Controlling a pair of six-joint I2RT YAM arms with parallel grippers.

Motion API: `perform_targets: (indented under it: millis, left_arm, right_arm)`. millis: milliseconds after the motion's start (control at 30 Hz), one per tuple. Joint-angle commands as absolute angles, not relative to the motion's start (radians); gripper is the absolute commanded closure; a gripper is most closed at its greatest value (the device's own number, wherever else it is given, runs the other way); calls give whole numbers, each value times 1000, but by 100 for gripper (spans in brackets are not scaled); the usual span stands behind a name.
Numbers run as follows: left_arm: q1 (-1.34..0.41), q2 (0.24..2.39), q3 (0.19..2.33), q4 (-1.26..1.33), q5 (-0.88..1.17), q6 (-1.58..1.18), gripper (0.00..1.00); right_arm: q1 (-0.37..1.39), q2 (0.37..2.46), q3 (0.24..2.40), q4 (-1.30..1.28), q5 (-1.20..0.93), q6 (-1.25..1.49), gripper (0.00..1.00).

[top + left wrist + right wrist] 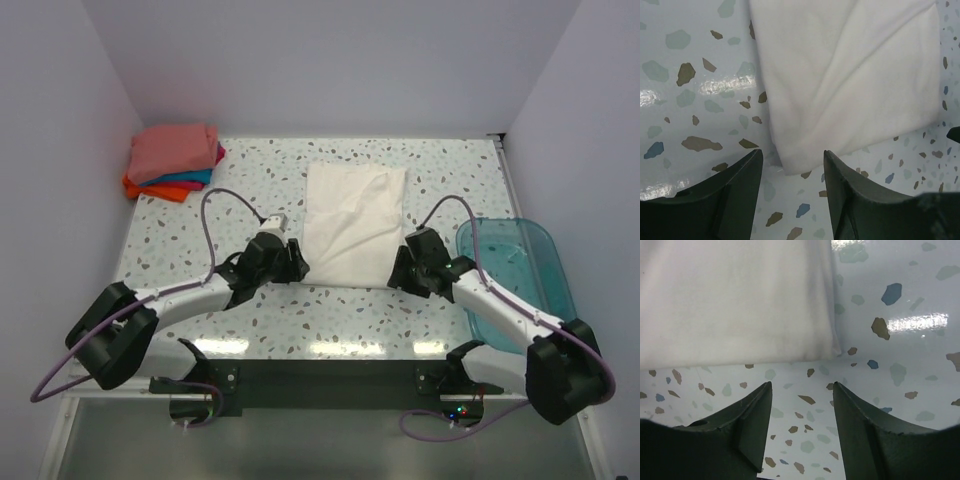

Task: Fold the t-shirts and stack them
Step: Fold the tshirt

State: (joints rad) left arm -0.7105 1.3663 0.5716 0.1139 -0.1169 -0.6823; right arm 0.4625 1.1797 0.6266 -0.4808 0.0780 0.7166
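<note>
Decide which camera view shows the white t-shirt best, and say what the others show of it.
The top external view: only there is the whole white t-shirt visible, folded to a rough rectangle. The left wrist view shows just its two near corners, and the right wrist view just its near right corner.

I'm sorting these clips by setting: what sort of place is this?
Likely a robot test cell, not a home: a speckled tabletop boxed in by plain pale walls, with a white t-shirt, a folded stack of shirts and a teal bin laid out.
</note>
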Motion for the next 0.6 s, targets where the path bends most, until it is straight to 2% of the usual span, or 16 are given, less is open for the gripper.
perform_targets:
  millis: [0,233,567]
  left_arm:
    - [-687,1293,522,152,-20,-744,43]
    - [-660,1325,393,353,101,-899,44]
    - [-647,1403,330,497,81,-1006,49]
  right_arm:
    - [446,1108,597,-551,127,778,44]
    - [385,1126,552,-430,65,804,44]
    - [354,1246,545,-314,18,824,49]
